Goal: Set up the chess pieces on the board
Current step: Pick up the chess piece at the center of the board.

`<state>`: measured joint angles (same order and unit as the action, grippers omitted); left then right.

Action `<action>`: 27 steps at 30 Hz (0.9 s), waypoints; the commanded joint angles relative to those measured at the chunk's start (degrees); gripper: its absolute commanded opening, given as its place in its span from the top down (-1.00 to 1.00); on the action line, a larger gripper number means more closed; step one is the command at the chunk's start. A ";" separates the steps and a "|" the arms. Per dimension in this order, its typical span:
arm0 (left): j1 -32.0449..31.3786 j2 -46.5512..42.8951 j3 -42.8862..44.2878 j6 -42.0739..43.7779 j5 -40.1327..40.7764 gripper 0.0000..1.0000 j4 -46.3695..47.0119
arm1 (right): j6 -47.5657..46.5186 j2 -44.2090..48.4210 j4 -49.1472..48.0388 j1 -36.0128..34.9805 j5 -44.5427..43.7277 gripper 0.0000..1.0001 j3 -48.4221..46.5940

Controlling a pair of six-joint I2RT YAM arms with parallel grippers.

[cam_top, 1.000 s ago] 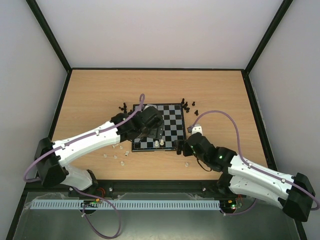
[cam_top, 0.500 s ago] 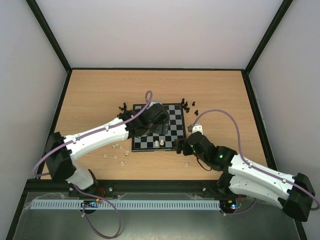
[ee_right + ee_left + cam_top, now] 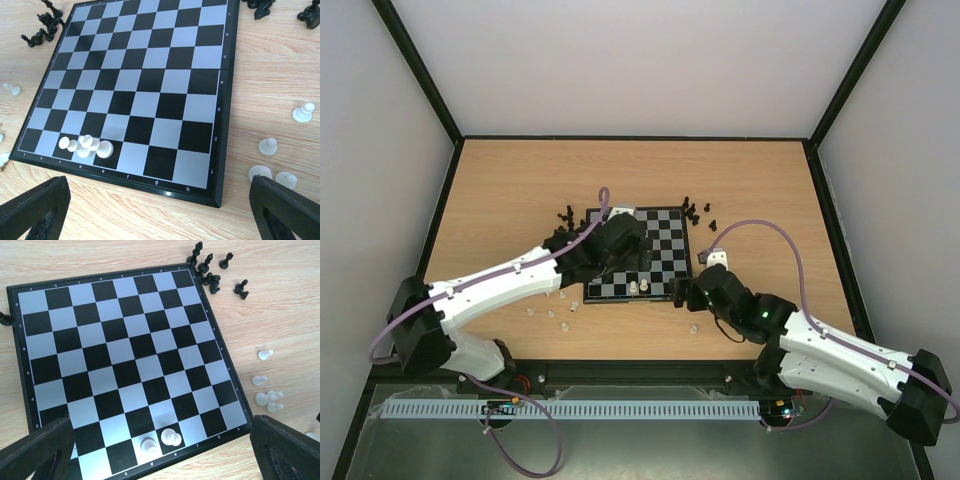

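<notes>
Jaws on both arms gape empty, and we judge a careless descent could topple the cream-white chess pieces (image 3: 171, 437) clustered on the flat black-and-grey checked board (image 3: 125, 355).

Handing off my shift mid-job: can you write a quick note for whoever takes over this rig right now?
Left pincer: open, empty, over the board.
Right pincer: open, empty, at the board's near right corner.
Done: only a small cluster of placed white pieces on the near row.
To do: black pieces lie loose beyond both far corners; loose white pieces sit on the table either side of the board.
</notes>
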<state>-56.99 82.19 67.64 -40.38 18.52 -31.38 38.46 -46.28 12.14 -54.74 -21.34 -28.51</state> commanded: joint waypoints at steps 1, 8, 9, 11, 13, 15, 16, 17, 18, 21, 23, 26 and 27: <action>-0.40 -3.16 -1.18 -0.13 1.66 -0.98 1.10 | 1.72 1.51 1.67 -0.17 -2.16 -0.97 1.63; -0.40 -8.46 -4.38 1.09 3.34 -0.98 1.43 | 3.43 1.41 1.79 -0.15 -4.88 -0.97 2.28; -0.40 -9.51 -5.11 1.40 3.36 -0.98 1.78 | 3.79 1.24 1.64 -0.15 -5.24 -0.97 2.46; -0.40 -11.78 -6.79 1.95 3.43 -0.98 2.42 | 4.41 0.76 1.04 -0.19 -5.81 -0.97 2.64; -0.31 -13.71 -7.98 2.47 3.49 -0.98 3.04 | 5.00 -0.14 0.26 -0.19 -6.32 -0.97 2.48; -0.29 -14.97 -8.58 3.15 3.58 -0.98 3.01 | 5.53 -1.44 -0.35 -0.19 -6.79 -0.97 2.14; -0.31 -15.36 -8.73 3.61 3.69 -0.98 2.91 | 5.71 -2.17 -0.63 -0.17 -6.97 -0.97 1.76; -0.24 -15.68 -8.93 3.96 4.02 -0.98 2.78 | 5.81 -2.95 -0.81 -0.19 -7.27 -0.97 1.28; -0.23 -15.86 -9.14 4.20 4.49 -0.98 2.60 | 5.86 -3.73 -1.02 -0.17 -7.57 -0.97 0.70; -0.22 -16.24 -9.68 4.66 6.44 -0.98 2.47 | 5.65 -6.51 -1.24 -0.19 -8.27 -0.97 -1.85; -0.22 -16.80 -10.80 5.40 7.17 -0.98 3.28 | 5.09 -8.46 -1.09 -0.19 -8.59 -0.97 -4.01; -0.22 -17.81 -11.16 5.33 7.82 -0.98 2.94 | 4.55 -10.98 -0.41 -0.19 -8.76 -0.97 -7.43; -0.29 -18.32 -11.18 5.26 7.76 -0.98 2.76 | 4.45 -11.89 -0.36 -0.17 -8.84 -0.97 -8.30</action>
<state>-56.99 66.08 57.06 -36.12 23.83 -28.93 42.87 -55.83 11.66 -54.74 -27.53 -31.99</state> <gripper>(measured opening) 0.991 0.986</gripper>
